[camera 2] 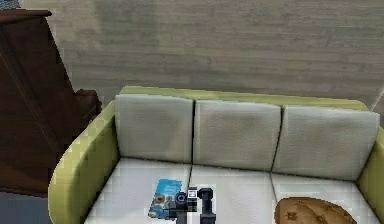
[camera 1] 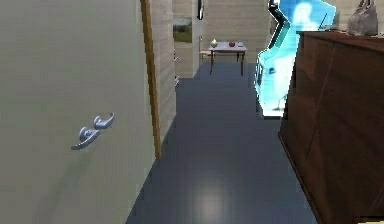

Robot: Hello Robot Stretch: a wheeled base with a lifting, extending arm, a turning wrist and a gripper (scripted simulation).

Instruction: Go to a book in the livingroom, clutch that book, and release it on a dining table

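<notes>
Claw (camera 2: pixel 188 203) is down near the front edge of the sofa (camera 2: pixel 85 165), right by a blue book (camera 2: pixel 165 198). Honestly can't tell if it's holding anything.

No lettering, number or sign can be read from here. The blue-covered flat rectangular book (camera 2: pixel 165 197), lying on the olive-green sofa with pale cushions (camera 2: pixel 85 160), bears cover markings too small to read. The glowing cyan cabinet (camera 1: pixel 278 60) likewise shows no legible print.

hallway (camera 1: pixel 215 140) ahead, sofa (camera 2: pixel 235 135) beside (dresser (camera 1: pixel 335 110) shared)
</notes>
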